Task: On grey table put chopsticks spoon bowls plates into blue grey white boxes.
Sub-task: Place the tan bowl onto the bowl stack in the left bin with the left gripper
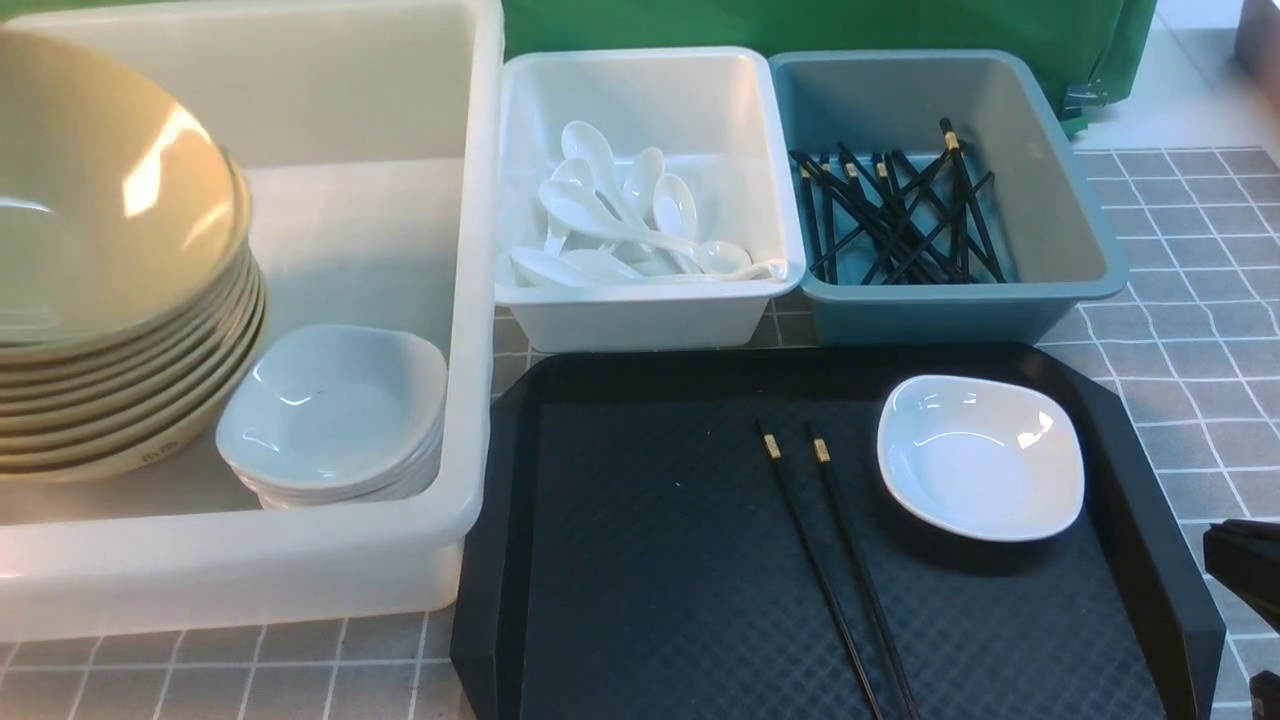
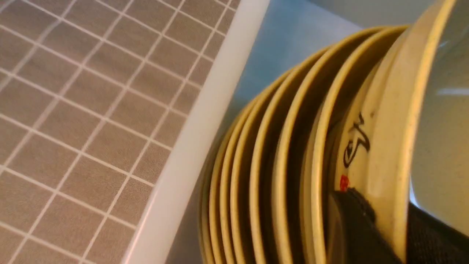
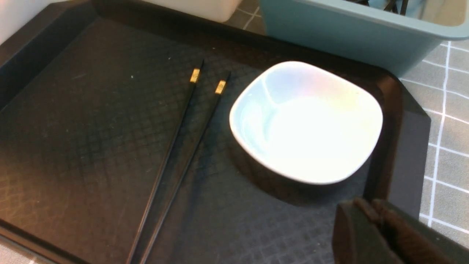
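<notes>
My left gripper (image 2: 392, 227) is shut on the rim of a yellowish-beige bowl (image 1: 90, 200), held tilted over the stack of bowls (image 1: 130, 400) in the large translucent tub (image 1: 480, 300). The gripper itself is hidden in the front view. Several white plates (image 1: 335, 410) are stacked beside the bowls. One white plate (image 1: 980, 455) and two black chopsticks (image 1: 830, 560) lie on the black tray (image 1: 650, 560). My right gripper (image 3: 370, 212) is shut and empty, just off the plate (image 3: 307, 124) over the tray's near right corner.
The white box (image 1: 640, 310) holds several spoons (image 1: 620, 220). The blue-grey box (image 1: 950, 310) holds several chopsticks (image 1: 900, 215). Both stand behind the tray on the grey table (image 1: 1180, 340). A green cloth hangs at the back.
</notes>
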`<state>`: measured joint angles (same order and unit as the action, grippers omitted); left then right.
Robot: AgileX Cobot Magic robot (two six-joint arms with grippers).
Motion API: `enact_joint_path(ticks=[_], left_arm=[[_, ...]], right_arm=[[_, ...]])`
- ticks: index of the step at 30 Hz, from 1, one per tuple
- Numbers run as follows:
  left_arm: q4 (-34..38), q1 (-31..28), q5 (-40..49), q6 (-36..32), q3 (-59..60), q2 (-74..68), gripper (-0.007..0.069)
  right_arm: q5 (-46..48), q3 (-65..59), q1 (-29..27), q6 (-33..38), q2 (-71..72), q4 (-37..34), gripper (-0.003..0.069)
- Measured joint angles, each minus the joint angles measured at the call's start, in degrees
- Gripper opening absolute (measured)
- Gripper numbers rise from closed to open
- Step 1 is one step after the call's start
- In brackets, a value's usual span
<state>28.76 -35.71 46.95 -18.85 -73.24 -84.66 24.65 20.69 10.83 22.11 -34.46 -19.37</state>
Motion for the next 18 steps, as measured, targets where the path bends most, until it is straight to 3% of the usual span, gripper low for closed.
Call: enact_joint_path(ticks=[3, 11, 14, 18], left_arm=[[0.39, 0.0, -0.86, -2.9, 0.53, -1.45, 0.0081], [0.7, 0.17, 0.74, -4.24, -1.75, 0.38, 0.0445], [0.39, 0.17, 2.46, -3.34, -4.36, 2.86, 0.0514], [1.27, 0.17, 4.99, -2.77, -7.06, 7.4, 0.0538]], right_arm=[[0.0, 0.0, 0.0, 0.0, 0.0, 0.0, 0.0092], [-0.38, 0.0, 0.0, 0.0, 0.0, 0.0, 0.0097], [-0.38, 0.0, 0.0, 0.0, 0.0, 0.0, 0.0097], [-0.48, 0.0, 0.0, 0.0, 0.0, 0.0, 0.0097]])
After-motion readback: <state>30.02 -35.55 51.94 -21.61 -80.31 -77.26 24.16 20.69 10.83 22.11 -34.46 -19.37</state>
